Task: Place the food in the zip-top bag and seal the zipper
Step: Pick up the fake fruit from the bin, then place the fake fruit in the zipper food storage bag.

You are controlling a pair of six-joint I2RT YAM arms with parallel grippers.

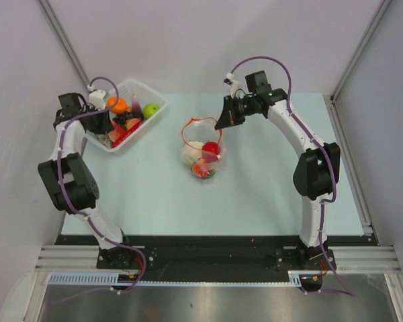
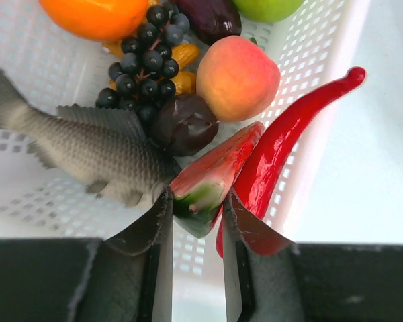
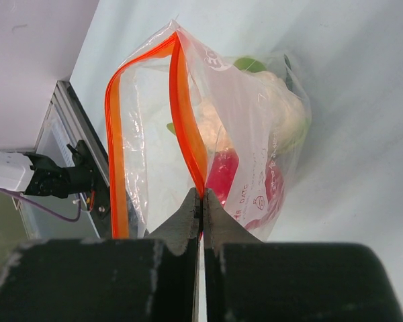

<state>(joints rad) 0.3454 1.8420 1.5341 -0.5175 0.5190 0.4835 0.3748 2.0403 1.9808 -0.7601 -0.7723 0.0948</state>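
The clear crinkly plastic zip-top bag (image 1: 203, 151) is standing near the middle of the pale blue-green desk (image 1: 269, 181), its mouth gaping wide and facing up. The thin red-orange plastic zipper strip (image 3: 189, 134) is standing open in a loop around that mouth. Inside the bag, a white plastic cauliflower (image 3: 282, 100), a round red toy food (image 3: 221, 178) and a small green piece (image 3: 248, 65) are resting together at the bottom.

The right end effector (image 3: 201, 194) is sitting at the far right corner of the bag's mouth. Its two fingers are pressed nearly together, pinching the zipper strip between their tips and holding that edge up off the desk.

To the far left of the bag, well apart from it, the white slatted plastic basket (image 1: 144, 84) is sitting on the desk. The left end effector (image 2: 198, 201) is reaching down into it. Its fingers are narrowly parted and are closing against both sides of a red plastic watermelon wedge with a green rind (image 2: 211, 178), gripping it at the rind end.

Around that wedge, other toy foods are lying in the basket:
- a grey scaly plastic fish (image 2: 87, 147)
- a long glossy red chili (image 2: 289, 134) leaning against the basket wall
- a pink-orange peach (image 2: 238, 77)
- a bunch of black grapes (image 2: 141, 60)
- a dark purple round fruit (image 2: 185, 124)
- a bright orange (image 2: 94, 13)
- a green apple (image 2: 269, 7)
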